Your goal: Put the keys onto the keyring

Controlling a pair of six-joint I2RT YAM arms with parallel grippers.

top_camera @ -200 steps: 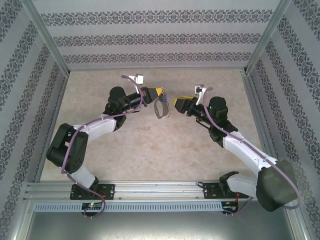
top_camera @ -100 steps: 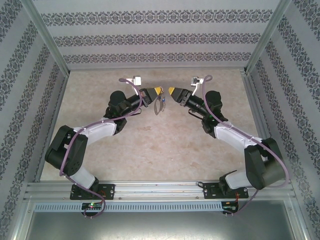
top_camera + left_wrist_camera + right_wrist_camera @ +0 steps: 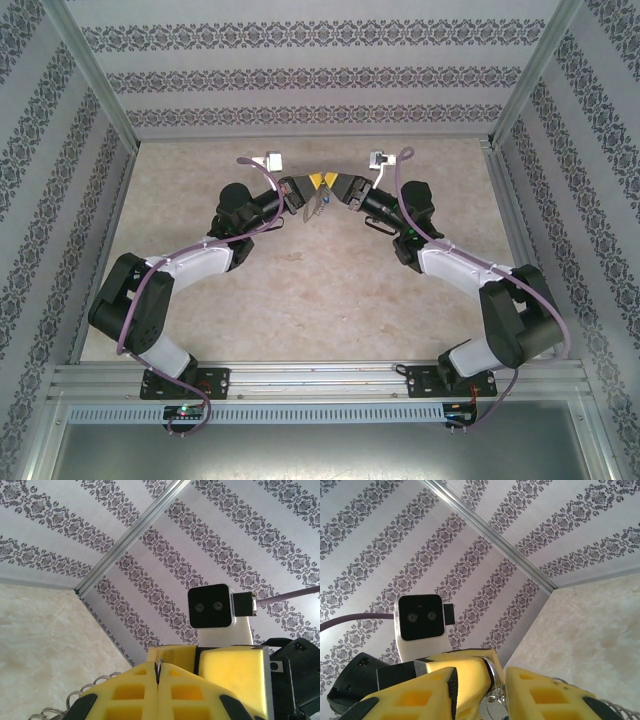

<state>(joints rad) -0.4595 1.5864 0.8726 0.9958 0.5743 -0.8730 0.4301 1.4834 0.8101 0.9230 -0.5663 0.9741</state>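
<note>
nose to nose above the far middle of the surface (image 3: 300,290): the left end effector (image 3: 313,184) is clamped tight on the keyring (image 3: 315,205). the ring looks to hang from its tips, long axis pointing down, wiry edge trailing off to one side in the left wrist view. the right end effector (image 3: 338,186) has its jaws apart, straddling the ring's thin bar right at the left's tips; touching or just short, can't tell. the key is too small to pick out. the right arm looks the one to work. it's tight between the tips, with open surface below and the walls (image 3: 300,85) well apart.
</note>
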